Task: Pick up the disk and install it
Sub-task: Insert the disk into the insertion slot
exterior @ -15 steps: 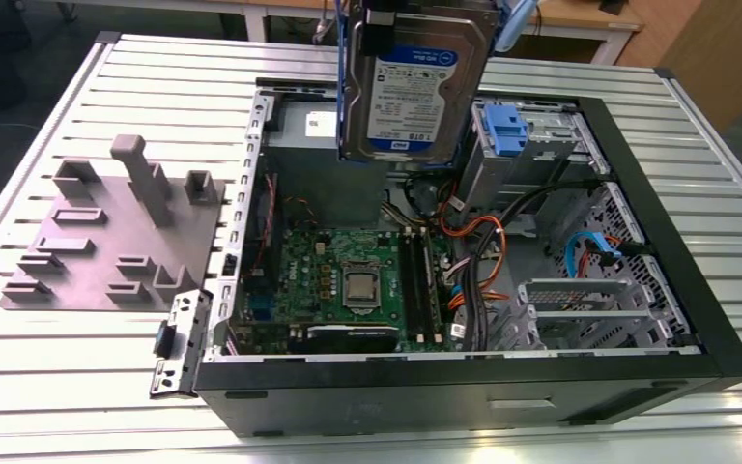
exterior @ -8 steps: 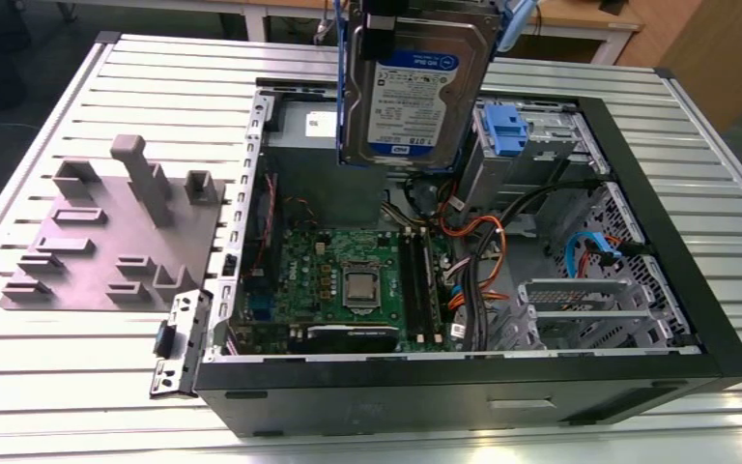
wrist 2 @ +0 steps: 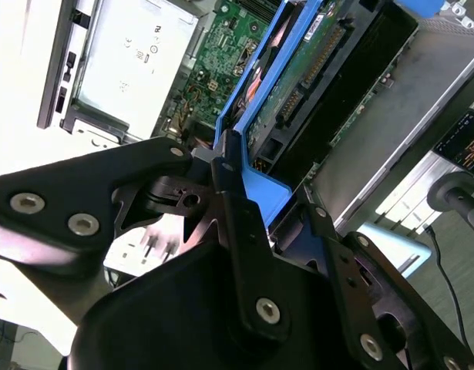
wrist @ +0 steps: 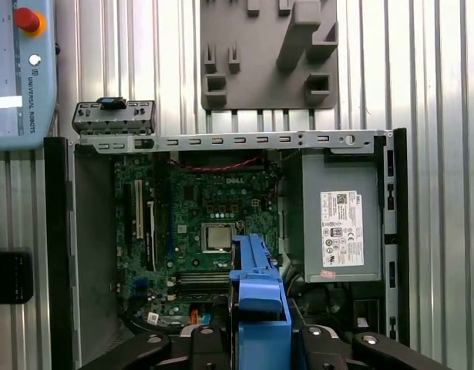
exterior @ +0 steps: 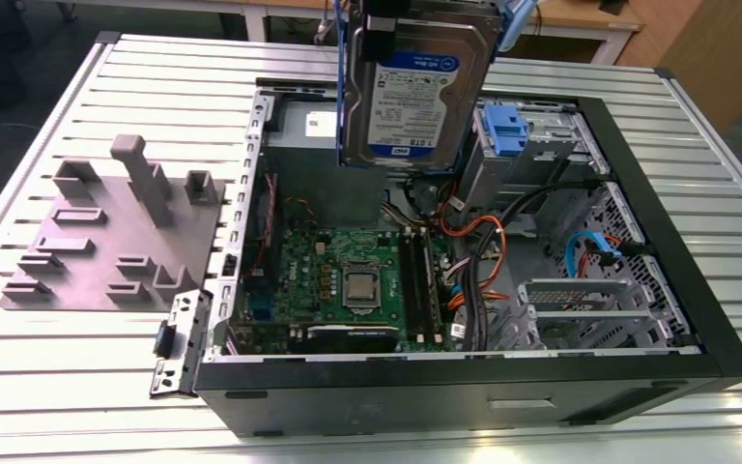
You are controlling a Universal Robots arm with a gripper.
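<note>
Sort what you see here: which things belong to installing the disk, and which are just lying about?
Part of the job: disk, clamped in the gripper; open computer case beneath it.
Just lying about: grey plate with posts beside the case; handheld controller with a red button.

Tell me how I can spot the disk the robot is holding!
Find the open black computer case on the slatted metal table. Above it hangs the disk, upright in the gripper. It is a silver-grey slab with a white-and-blue label in a bright blue frame, unlike the grey plate lying flat beside the case.
</note>
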